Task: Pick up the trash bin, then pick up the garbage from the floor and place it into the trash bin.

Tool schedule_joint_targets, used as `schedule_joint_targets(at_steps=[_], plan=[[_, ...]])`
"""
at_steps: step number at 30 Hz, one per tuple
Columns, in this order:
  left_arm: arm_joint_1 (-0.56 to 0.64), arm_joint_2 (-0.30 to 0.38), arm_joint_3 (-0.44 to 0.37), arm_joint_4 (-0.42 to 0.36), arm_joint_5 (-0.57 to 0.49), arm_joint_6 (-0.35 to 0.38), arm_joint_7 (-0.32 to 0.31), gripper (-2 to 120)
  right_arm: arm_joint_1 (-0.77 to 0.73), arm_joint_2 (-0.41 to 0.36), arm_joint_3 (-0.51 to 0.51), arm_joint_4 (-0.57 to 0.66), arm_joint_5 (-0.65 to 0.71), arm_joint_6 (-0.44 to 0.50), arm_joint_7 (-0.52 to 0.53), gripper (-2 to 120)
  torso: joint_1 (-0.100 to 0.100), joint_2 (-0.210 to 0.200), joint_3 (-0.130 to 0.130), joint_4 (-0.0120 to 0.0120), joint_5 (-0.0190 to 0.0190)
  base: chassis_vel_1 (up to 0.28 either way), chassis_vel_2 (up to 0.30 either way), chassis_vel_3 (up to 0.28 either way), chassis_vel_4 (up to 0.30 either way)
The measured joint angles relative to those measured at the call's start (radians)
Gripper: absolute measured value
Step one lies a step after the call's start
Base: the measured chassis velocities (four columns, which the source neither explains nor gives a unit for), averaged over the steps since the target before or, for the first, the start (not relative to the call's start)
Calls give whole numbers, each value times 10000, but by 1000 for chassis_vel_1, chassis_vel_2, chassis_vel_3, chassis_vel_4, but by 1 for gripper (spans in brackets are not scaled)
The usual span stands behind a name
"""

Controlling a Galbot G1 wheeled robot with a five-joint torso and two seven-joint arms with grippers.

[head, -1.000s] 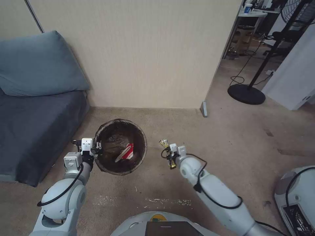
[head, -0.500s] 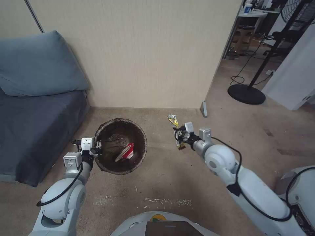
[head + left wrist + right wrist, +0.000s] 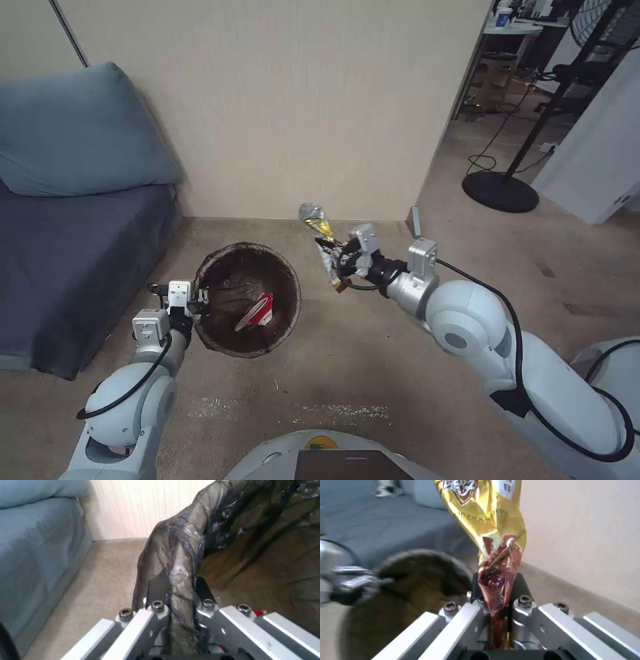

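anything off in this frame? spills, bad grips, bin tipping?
Nothing stands out. The left gripper is clamped on the bagged rim of the trash bin, which sits level with a red-and-white packet inside. The right gripper pinches a yellow wrapper beside the bin, not yet over it.

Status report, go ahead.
Left gripper clamps trash bin rim. Right gripper holds yellow wrapper beside bin, above floor. Path clear.

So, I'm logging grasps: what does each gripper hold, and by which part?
The left gripper pinches the trash bin by its bag-covered rim. The right gripper clamps the yellow snack wrapper by its crumpled reddish end.
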Motion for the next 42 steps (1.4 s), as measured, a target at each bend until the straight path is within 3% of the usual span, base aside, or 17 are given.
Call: schedule_joint_targets(at_steps=[4,14,38,42], plan=[[2,-18,46,0,39,11,-33,3,1451,118,-1166,71,376,-101,71,0,0,0,0,2,-2,0,0,0,0],[-21,-25,77,-2,43,57,-97,3,3174,645,-3348,-98,931,-223,488,0,0,0,1,1,-2,0,0,0,0],[-110,-131,144,-7,58,57,-101,3,3063,1253,-5066,-1051,721,-335,1633,-2,0,0,1,1,-1,0,0,0,0],[-153,-138,162,1,52,58,-100,3,3052,1421,-5353,-1150,730,-361,2125,15,0,0,0,2,-1,0,0,0,0]])
